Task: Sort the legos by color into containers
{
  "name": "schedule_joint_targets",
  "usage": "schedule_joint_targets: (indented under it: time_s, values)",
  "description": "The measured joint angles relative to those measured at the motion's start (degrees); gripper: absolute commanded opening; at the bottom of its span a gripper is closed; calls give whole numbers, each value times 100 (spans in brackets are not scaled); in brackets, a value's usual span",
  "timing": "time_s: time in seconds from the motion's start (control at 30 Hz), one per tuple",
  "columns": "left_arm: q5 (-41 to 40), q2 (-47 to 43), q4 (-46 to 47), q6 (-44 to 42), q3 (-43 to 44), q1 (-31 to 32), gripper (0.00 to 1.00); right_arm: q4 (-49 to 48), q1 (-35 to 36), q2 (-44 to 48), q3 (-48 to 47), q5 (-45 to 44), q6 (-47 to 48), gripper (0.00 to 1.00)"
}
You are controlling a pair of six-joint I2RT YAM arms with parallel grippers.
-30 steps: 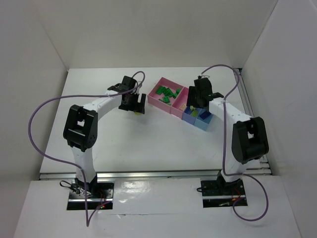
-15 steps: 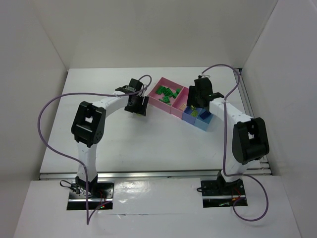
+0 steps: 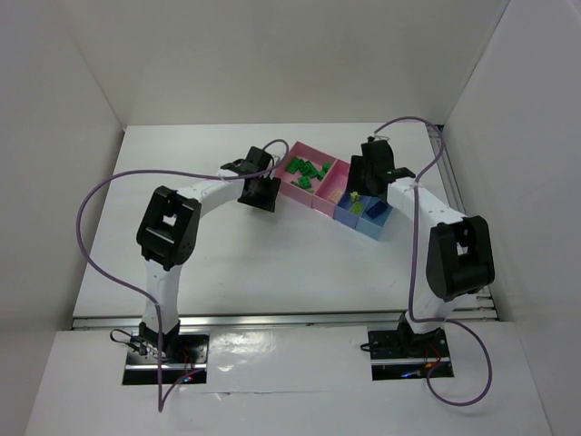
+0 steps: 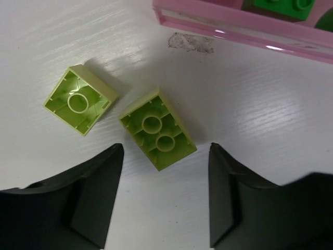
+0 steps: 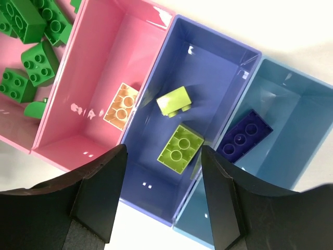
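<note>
Left wrist view showed the left pincer point(image 4: 165, 151) part-open and empty, its fingers either side of a yellow-green lego point(image 4: 157, 129) on the desk point(image 4: 260, 104) near the pink container point(image 4: 234, 26), its long axis slanting across the gap.

Your left arm point(image 3: 204, 189) and right arm point(image 3: 425, 213) wore smooth white shells, each broken by a boxy black joint housing with a square window in it. A thin mauve cable point(image 3: 89, 198) ran off each arm in a loose loop down to its foot, where small reddish wires showed beside a dark metal base plate point(image 3: 163, 352). On the left gripper point(image 4: 164, 151) and the right gripper point(image 5: 162, 151) you had matte black fingers point(image 4: 91, 195), broad, faceted and tapering to blunt tips.
</note>
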State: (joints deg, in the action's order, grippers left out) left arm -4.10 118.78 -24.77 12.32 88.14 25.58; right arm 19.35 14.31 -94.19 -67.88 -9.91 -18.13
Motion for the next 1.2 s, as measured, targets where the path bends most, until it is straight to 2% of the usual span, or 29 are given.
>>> schedule_joint_targets:
  time_s: [0.1,0.27,0.47,0.63,0.77,0.8,0.93,1.0,1.2]
  values:
    - [-48,122,-4,7,66,-2,77,96,-103,0,-96,94,0,66]
    - [-125,380,-20,157,387,-7,77,133,-146,0,-146,262,22,66]
    - [-210,546,-52,437,632,-7,72,254,-144,-278,-442,798,127,71]
    - [-205,597,-74,573,732,-9,59,251,-144,-468,-446,1698,170,75]
    - [-210,597,-101,616,734,-9,37,258,-140,-590,-442,2503,251,77]
    - [-208,597,-114,619,734,-9,24,260,-136,-616,-433,2643,264,77]
    - [-116,511,-214,632,728,-48,5,262,-116,-651,-295,3355,280,77]
    - [-22,393,-269,719,708,-85,0,273,-79,-656,-256,3534,278,77]
    - [195,-328,-376,828,640,-415,0,258,219,-658,-219,3960,212,77]
